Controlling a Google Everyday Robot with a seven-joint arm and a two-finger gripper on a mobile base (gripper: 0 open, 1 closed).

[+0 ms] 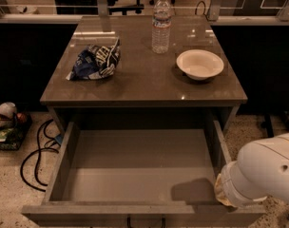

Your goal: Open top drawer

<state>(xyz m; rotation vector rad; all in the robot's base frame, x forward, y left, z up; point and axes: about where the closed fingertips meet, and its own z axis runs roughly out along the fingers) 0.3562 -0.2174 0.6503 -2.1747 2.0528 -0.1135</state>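
The top drawer [135,167] stood far out from under the desk [144,87], its plain grey inside bare and its black handle [145,221] just showing at the bottom edge. The robot's white arm [268,175] came in from the right. Its gripper [223,194] sat low at the drawer's front right corner, mostly hidden, and I could not tell whether it was clenched or released. On the desk were a water bottle [161,23], a white bowl [200,64] and a crumpled blue snack bag [96,61]. Black cables [37,151] looped on the floor to the left.
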